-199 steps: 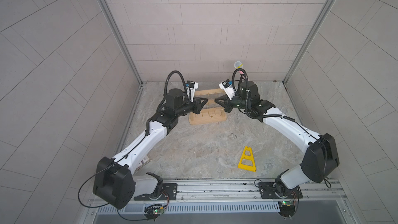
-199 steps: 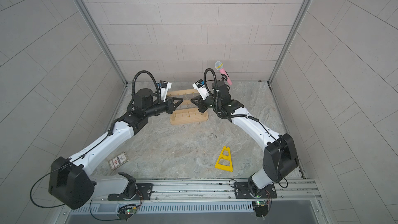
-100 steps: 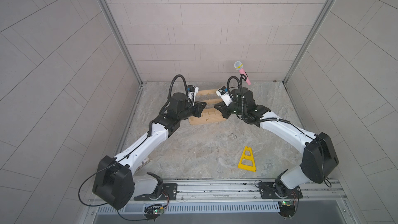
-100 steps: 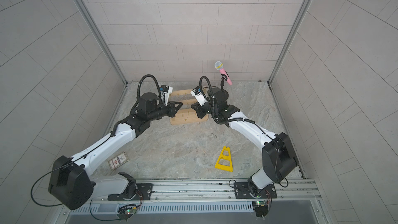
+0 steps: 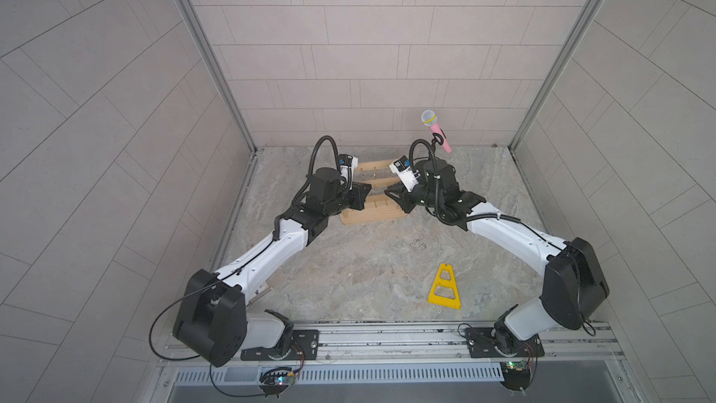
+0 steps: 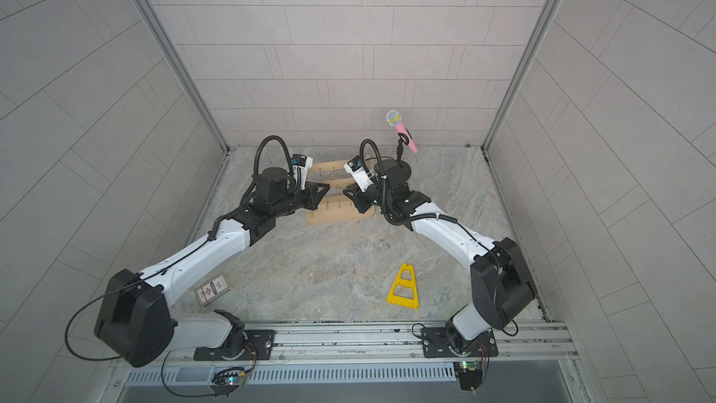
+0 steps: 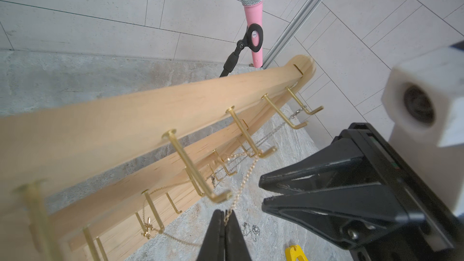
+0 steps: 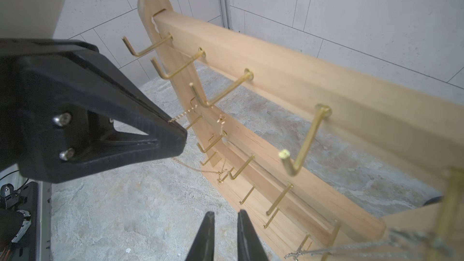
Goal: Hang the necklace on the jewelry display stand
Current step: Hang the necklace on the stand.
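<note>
Looking through the left wrist view, you have the left gripper (image 7: 224,214) pressed together on the gold necklace (image 7: 242,187), with the chain pinched right at the tips. From there the chain climbs to a gold hook (image 7: 247,134) on the top bar of the wooden stand (image 7: 150,111) and lies in that hook's bend. A thinner stretch sags low in front of the stand, with a small pendant (image 7: 148,232) near a lower hook. Your right gripper (image 8: 223,215) has its jaws slightly apart with nothing between them, just beside the left one. In both top views the stand (image 5: 372,217) sits toward the back of the floor between the two wrists, and a pink microphone (image 5: 437,131) rises behind the right arm.
</note>
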Controlling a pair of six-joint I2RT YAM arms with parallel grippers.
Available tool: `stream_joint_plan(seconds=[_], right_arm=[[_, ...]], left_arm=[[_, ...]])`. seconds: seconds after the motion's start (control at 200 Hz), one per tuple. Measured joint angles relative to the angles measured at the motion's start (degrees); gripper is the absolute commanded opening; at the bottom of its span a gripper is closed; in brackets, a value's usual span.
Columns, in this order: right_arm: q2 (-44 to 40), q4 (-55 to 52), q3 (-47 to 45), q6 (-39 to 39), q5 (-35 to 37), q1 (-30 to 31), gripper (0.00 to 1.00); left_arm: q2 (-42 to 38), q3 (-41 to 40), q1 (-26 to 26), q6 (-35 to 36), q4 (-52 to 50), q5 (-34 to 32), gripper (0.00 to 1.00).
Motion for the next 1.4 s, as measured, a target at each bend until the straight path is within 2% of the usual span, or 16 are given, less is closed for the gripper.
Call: stream_joint_plan(seconds=[0.165, 0.405, 0.795, 1.046, 1.231, 1.401], right_arm=[[0.0, 1.1, -1.4, 0.3, 0.0, 0.0, 0.24], [0.2, 8.3, -6.3, 4.0, 0.2, 0.0, 0.32], [3.7, 22.8, -8.1, 10.8, 3.0, 1.2, 0.32], [6.8, 26.8, -7.8, 12.8, 3.1, 2.1, 0.33], [7.9, 28.3, -6.5, 13.8, 2.9, 2.4, 0.33], [9.4, 29.6, -5.3, 14.5, 2.8, 2.5, 0.22]], left_arm=[[1.4, 0.0, -0.1, 0.0, 0.5, -0.2, 0.05], [1.7, 0.0, -0.6, 0.0, 0.5, -0.3, 0.05], [1.8, 0.0, -0.7, 0.0, 0.5, -0.3, 0.05], [1.8, 0.0, -0.7, 0.1, 0.5, -0.3, 0.05], [1.7, 0.0, -0.7, 0.2, 0.6, -0.3, 0.05], [1.7, 0.0, -0.7, 0.2, 0.6, -0.3, 0.05]])
